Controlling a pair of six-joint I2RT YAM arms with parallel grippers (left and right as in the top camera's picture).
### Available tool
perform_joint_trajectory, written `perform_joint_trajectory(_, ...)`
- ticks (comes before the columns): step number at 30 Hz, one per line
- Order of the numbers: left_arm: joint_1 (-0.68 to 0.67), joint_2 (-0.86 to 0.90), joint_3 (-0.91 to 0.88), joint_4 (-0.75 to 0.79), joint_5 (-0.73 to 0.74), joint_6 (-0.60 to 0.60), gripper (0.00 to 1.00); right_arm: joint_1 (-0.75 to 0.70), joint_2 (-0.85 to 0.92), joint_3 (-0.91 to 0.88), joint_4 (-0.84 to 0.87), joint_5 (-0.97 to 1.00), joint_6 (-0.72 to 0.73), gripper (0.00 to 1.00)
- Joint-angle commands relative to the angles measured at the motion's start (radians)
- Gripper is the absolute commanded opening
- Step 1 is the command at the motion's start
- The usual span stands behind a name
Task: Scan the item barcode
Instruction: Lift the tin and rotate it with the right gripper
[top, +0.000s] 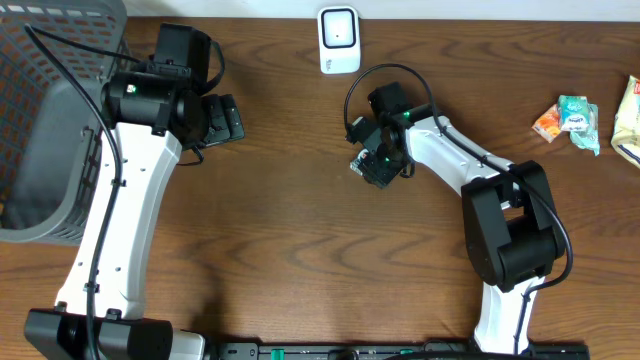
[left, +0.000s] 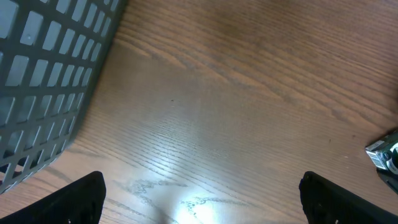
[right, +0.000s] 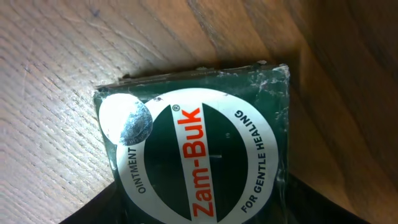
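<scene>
You've got your right gripper (top: 378, 165) low over the middle of the table (top: 300, 230), right on top of the Zam-Buk box (right: 205, 143). On the right wrist camera the box lies flat on the wood. Its dark green face is up, with a white ring, orange lettering and a round silver foil seal by the ring's edge. The two dark fingers (right: 93, 214) flank it, one on each side, close against its edges. Whether they pinch it or only stand beside it, you cannot tell from these views.

The scanner (top: 338, 40), white and upright, stands at the top edge of the overhead view, beyond the box and well apart from it.

Your left gripper (top: 215, 120) hangs spread wide with nothing between its fingers (left: 81, 199). Its wrist camera shows mostly bare wood grain under it. The grey basket (top: 50, 120) sits just beside it on the left, with its slotted wall in the corner of that wrist view.

Over at the right edge lie a green-and-orange packet (top: 568, 118) and a yellow packet (top: 630, 120), close together and well apart from the box.
</scene>
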Motion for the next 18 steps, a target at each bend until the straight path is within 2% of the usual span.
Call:
perform_joint_trajectory(1,0.003,-0.006,0.009,-0.003,-0.013,0.010,0.98,0.006,0.018,-0.031,-0.010,-0.123,0.057,0.59)
perform_joint_trajectory(9,0.003,-0.006,0.009,-0.003,-0.013,0.010,0.98,0.000,-0.017,-0.013,-0.018,-0.233,0.119,0.54)
perform_joint_trajectory(18,0.003,-0.006,0.009,-0.003,-0.013,0.010,0.98,-0.093,-0.108,-0.012,-0.017,-0.627,0.132,0.53)
